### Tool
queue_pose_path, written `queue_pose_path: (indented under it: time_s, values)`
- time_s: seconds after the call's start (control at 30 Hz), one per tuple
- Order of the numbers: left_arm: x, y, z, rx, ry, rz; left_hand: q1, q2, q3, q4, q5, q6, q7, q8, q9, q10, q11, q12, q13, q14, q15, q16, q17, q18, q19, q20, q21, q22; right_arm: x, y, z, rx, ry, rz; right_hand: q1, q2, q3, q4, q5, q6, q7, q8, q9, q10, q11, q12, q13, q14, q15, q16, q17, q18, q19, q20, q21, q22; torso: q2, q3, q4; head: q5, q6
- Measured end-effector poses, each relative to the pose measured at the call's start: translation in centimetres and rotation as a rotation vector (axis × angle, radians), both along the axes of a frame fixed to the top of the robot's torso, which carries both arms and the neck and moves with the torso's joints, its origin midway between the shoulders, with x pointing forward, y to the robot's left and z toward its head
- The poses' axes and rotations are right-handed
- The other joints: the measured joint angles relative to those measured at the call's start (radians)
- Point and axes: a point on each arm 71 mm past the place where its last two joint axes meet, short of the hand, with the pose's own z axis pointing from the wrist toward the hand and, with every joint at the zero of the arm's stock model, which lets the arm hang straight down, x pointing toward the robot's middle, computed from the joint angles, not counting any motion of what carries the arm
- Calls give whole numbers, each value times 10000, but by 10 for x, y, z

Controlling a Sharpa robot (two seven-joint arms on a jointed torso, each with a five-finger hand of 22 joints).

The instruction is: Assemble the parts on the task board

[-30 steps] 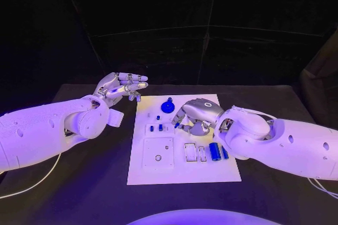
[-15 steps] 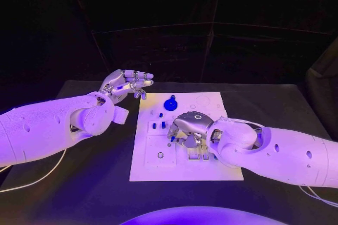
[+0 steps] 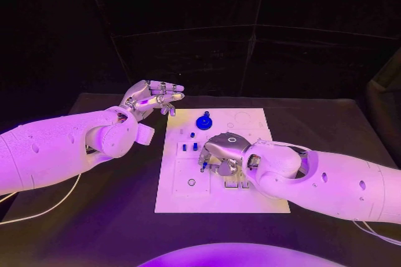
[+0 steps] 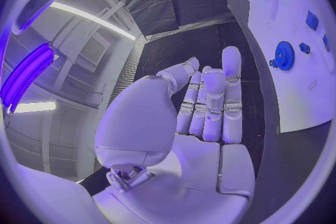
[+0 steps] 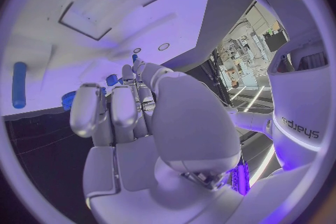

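Head view, task board: the white task board [image 3: 219,194] lies flat in the middle of the black worktop [image 3: 100,220], between the two arms.
Head view, parts: a blue gear [image 3: 203,123] stands near the board's far edge; small blue parts [image 3: 194,146] sit in the middle, beside the right hand.
Head view, handling: the parts look small, rigid and light, likely smooth plastic; a fingertip pinch across the sides should suit them, and a loose hold may let one slip or tip.
Head view, right hand: the right hand [image 3: 224,153] is low over the board's middle, back upward, fingers curled down toward the surface; whether they hold a part I cannot tell.
Head view, left hand: the left hand [image 3: 153,97] hangs raised beyond the board's far left corner, off the board, palm facing the board.
Left wrist view, left hand: its fingers [image 4: 210,102] stand straight and close together, thumb apart, nothing between them; the hand is empty.
Left wrist view, parts: the gear [image 4: 284,55] and a few smaller blue pieces [image 4: 311,20] lie on the board, well apart from this hand.
Right wrist view, right hand: its fingers [image 5: 112,112] bend toward the board with small blue parts [image 5: 111,79] just at their tips; contact cannot be made out.
Right wrist view, cylinder: a blue cylinder [image 5: 19,85] lies on the board to one side; round and smooth, it would probably roll, so take it across its middle.
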Motion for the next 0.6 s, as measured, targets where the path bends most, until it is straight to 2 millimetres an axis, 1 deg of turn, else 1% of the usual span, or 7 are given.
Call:
queue_pose_path:
  time_s: [0.13, 0.2, 0.6]
  values:
    - [0, 0, 0, 5, 7, 0, 0, 0, 0, 0, 0, 0, 0, 0, 0, 0, 0, 0, 0, 0, 0, 0, 0, 0, 0, 0, 0, 0, -1, 1, -1, -50, -12, 53, -10, -10, 0, 0, 0, 0, 0, 0, 0, 0, 0, 0, 0, 0, 0, 0, -8, 0, 0, 0, 0, 0, 0, 1, -1, 6, -7]
    - [0, 0, 0, 8, 12, 4, 0, 0, 0, 0, 0, 0, 0, 0, 0, 0, 0, 39, 0, 0, 0, 0, -18, 0, -34, 34, 0, -6, -1, 2, -1, -73, -12, 78, -10, -10, 0, 0, 0, 0, 0, 0, 0, 0, 0, 0, 0, 0, 0, 0, -8, 0, 0, -1, 0, 0, -2, 0, -1, 7, -13]
    - [0, 0, 0, 20, 32, 16, 0, 0, 0, 0, 0, 0, 0, 0, 1, 0, 0, 39, 0, 0, 0, 0, -19, 1, -34, 34, 0, -8, -1, 5, -7, -225, 54, 130, -10, -10, -1, -1, 0, -1, 0, 0, 0, 0, 0, 0, 0, 0, 0, 0, -8, 0, 0, -1, -1, -2, -2, -5, -1, 36, -47]
